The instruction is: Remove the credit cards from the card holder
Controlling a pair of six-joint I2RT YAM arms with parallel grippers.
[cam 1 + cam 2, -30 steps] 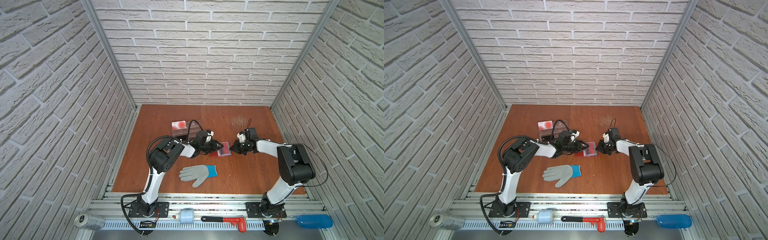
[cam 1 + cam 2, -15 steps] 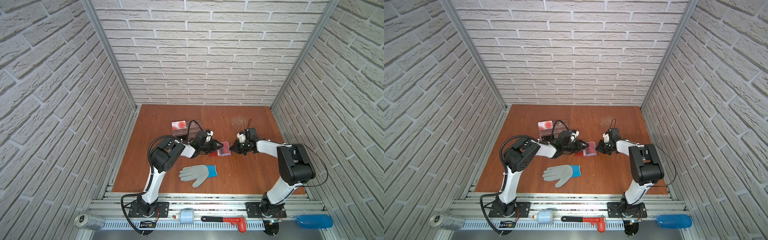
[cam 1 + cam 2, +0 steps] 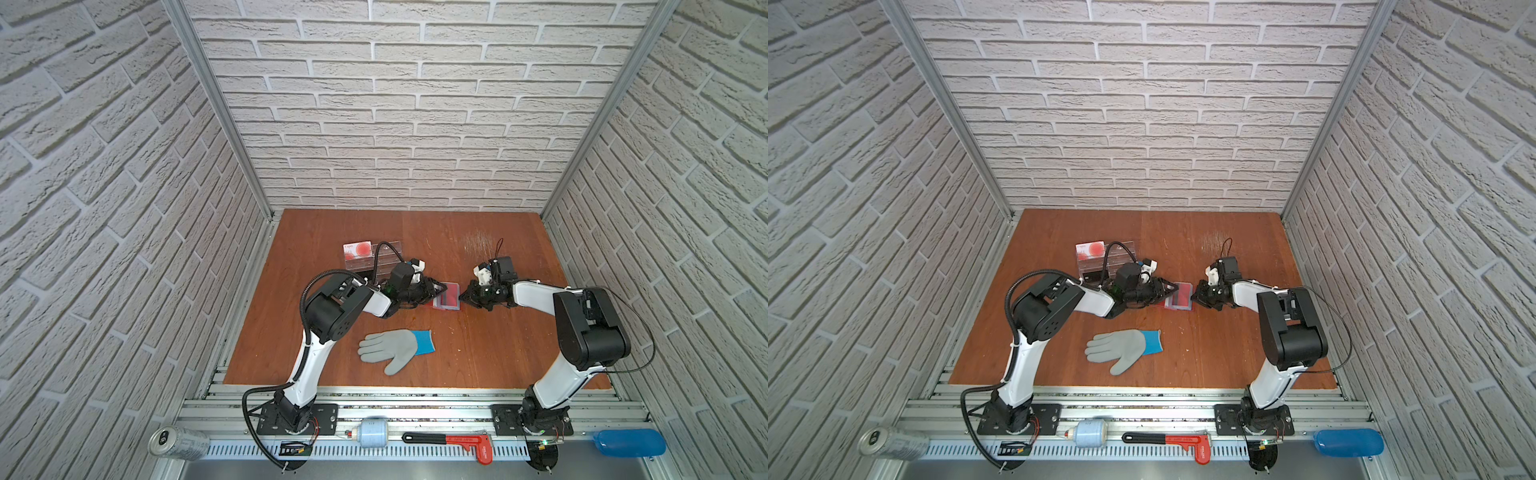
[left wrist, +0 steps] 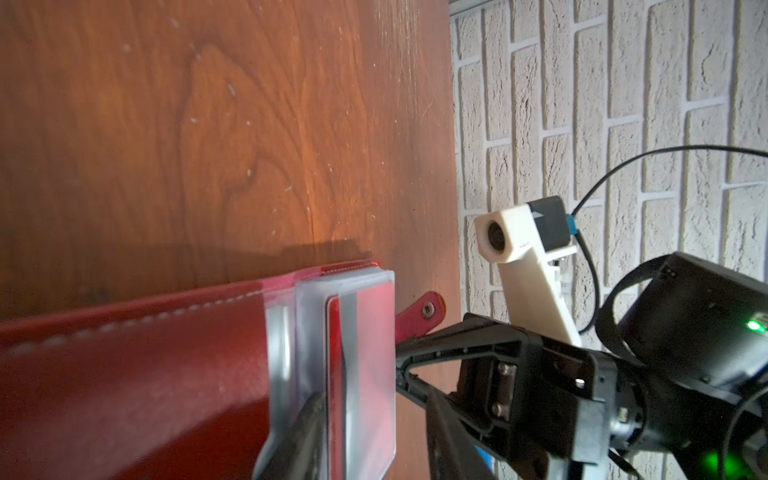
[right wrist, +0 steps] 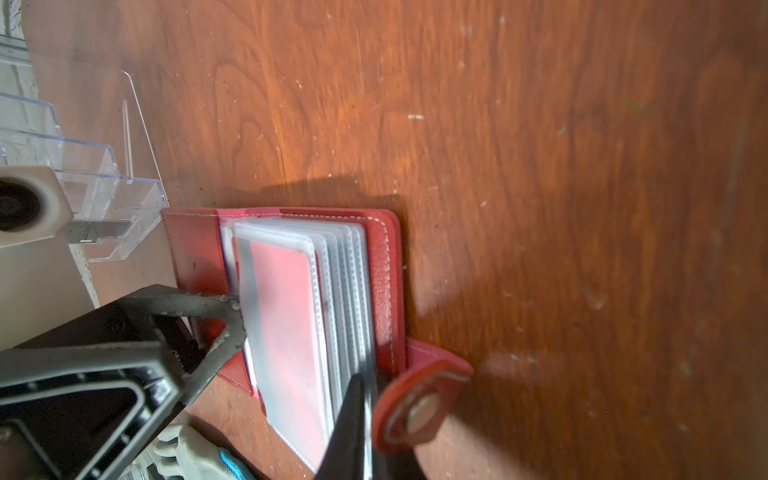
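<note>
Along the bottom edge of both top views lie a can (image 3: 178,444), a pale bottle (image 3: 372,432), a red wrench (image 3: 453,440) and a blue case (image 3: 628,442). Above them, at lower centre on the wooden surface (image 3: 478,340), a grey glove (image 3: 392,348) with a blue cuff lies flat, well apart from both arms. At frame centre the red holder (image 3: 446,296) lies open on the surface between the two pincers. The left pincer (image 3: 439,288) reaches it from the frame's left and the right pincer (image 3: 462,297) from the frame's right. In the right wrist view the clear sleeves (image 5: 345,291) fan out from the holder's spine, and the red card (image 5: 286,324), which has a grey stripe, sits inside the front sleeve. One left finger (image 5: 208,305) touches that sleeve at the striped edge. I cannot tell whether the left pincer is pinching anything. The right fingers (image 5: 357,424) are apart, with their tips on either side of the outer edge of the sleeve stack, just beside the snap tab (image 5: 419,403). Whether a sleeve is caught between them does not show. Farther up, at upper left of centre, stands a clear stand (image 3: 376,259) with a white card (image 3: 357,249) marked with red circles. Behind it is the brick wall (image 3: 395,124).
</note>
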